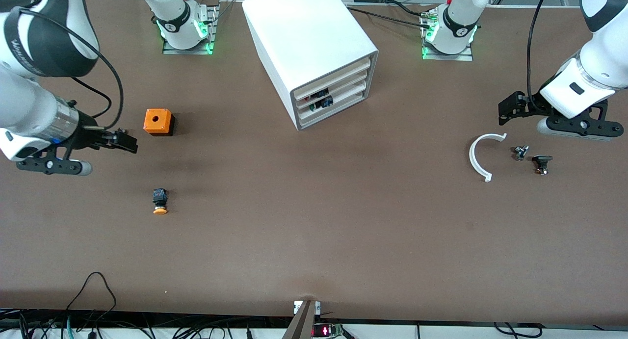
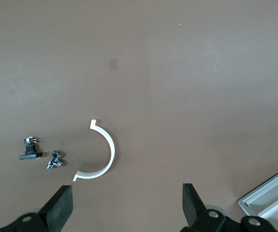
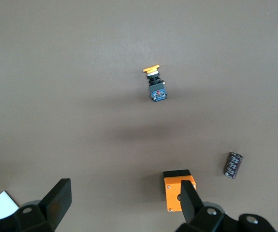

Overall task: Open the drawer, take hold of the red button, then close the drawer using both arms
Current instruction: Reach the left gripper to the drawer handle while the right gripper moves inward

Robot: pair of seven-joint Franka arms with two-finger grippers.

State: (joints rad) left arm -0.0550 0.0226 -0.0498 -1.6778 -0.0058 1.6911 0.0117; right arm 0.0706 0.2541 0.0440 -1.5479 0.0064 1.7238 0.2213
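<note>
The white cabinet (image 1: 304,30) stands at the middle of the table near the arm bases. Its three cream drawer fronts look shut, the middle drawer (image 1: 338,88) among them. Small dark parts show through the gaps beside the fronts. I cannot make out the red button. My right gripper (image 1: 125,139) hovers open and empty over the table at the right arm's end, beside an orange box (image 1: 158,121); its wrist view (image 3: 124,203) shows the jaws wide apart. My left gripper (image 1: 508,109) hovers open and empty at the left arm's end, wide apart in its wrist view (image 2: 126,205).
An orange-yellow capped button (image 1: 160,201) (image 3: 155,84) lies nearer the front camera than the orange box (image 3: 179,195). A black cylinder (image 3: 233,165) lies close to that box. A white curved strip (image 1: 478,157) (image 2: 105,154) and two small metal parts (image 1: 520,152) (image 1: 542,163) lie under the left gripper.
</note>
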